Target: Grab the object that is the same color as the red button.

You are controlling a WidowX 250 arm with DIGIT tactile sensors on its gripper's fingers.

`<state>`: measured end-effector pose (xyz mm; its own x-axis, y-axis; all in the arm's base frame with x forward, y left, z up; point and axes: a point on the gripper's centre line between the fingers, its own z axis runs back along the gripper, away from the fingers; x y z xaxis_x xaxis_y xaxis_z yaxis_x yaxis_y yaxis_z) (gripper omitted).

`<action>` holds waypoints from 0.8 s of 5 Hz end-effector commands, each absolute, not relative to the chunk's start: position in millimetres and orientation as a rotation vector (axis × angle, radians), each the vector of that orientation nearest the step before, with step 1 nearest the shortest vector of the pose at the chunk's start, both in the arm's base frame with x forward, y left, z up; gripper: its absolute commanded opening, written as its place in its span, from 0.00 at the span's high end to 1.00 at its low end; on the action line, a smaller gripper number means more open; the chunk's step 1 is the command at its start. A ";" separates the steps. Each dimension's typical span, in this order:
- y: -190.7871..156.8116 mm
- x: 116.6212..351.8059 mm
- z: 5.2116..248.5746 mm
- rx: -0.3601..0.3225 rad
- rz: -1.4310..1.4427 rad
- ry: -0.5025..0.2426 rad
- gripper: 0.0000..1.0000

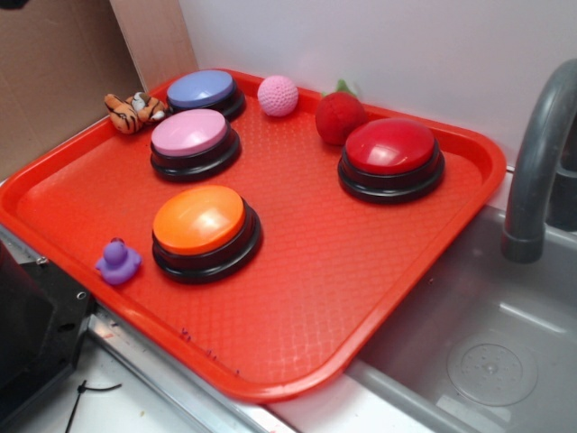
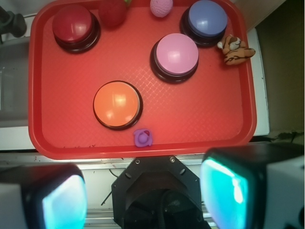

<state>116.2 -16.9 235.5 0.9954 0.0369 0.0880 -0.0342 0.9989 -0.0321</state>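
The dark-red fuzzy strawberry toy (image 1: 340, 115) with a green top sits at the tray's far edge, touching or almost touching the red button (image 1: 391, 155). In the wrist view the strawberry (image 2: 113, 12) is at the top, right of the red button (image 2: 74, 26). My gripper (image 2: 145, 198) is open and empty, high above the robot base, short of the tray's near edge. Its two fingers (image 2: 224, 191) stand wide apart at the bottom of the wrist view. The gripper is out of the exterior view.
The red tray (image 1: 297, 298) also holds an orange button (image 1: 203, 225), a pink button (image 1: 192, 140), a blue-purple button (image 1: 203, 92), a pink knitted ball (image 1: 278, 95), a tiger toy (image 1: 133, 111) and a purple duck (image 1: 118, 262). A sink (image 1: 487, 352) with a grey tap (image 1: 536, 162) lies right.
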 end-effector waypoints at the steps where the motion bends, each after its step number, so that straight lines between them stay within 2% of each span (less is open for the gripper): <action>1: -16.9 116.2 235.5 -0.031 0.036 -0.089 0.00; 3: -21.1 166.6 220.0 -0.025 0.204 -0.198 0.00; 4: -19.0 192.8 203.4 -0.030 0.324 -0.268 0.00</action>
<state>190.6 -17.7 193.8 0.9136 0.3362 0.2288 -0.3327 0.9414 -0.0553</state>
